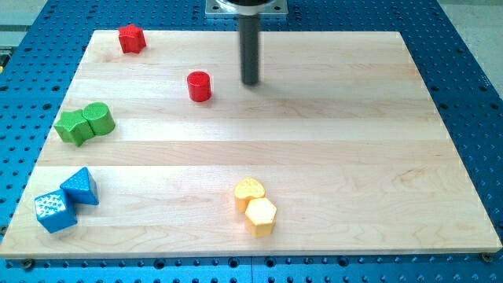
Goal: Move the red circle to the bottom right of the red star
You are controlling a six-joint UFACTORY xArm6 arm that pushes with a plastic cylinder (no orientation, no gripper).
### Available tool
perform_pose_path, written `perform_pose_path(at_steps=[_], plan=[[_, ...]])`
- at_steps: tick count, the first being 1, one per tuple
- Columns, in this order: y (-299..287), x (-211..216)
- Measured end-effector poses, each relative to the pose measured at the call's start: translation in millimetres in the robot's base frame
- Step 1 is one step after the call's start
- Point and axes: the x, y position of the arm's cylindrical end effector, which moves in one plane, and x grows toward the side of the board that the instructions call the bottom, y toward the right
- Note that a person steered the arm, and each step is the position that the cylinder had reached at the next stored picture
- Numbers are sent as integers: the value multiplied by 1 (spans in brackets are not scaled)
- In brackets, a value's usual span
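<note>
At the lower left of the frame a blue cube (pixel 55 211) with a speckled top sits touching a blue triangular block (pixel 81 185) just above and to its right. Higher up the left edge, a green star-like block (pixel 73 127) presses against a green cylinder (pixel 98 119). In the upper left corner of the wooden counter (pixel 354 141) lies the red star (pixel 131 38), close to the board's top edge. To its lower right, well apart from it, stands the red circle (pixel 200 86) (really a short upright cylinder). Just to the right of that circle, and slightly higher in the frame, my tip (pixel 250 82) rests on the counter at the foot of the dark rod, near the red circle but not touching it; a narrow strip of bare wood shows between them. The end effector here is only this plain rod, with nothing that opens or closes, and it holds nothing. At the lower middle of the frame a yellow heart (pixel 249 192) touches a yellow hexagon (pixel 261 215) just below it.
</note>
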Motion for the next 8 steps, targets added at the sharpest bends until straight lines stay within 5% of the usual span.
perform_pose_path(at_steps=[1,4,6,8], plan=[[-4,37],[-116,3],[-80,65],[-133,30]])
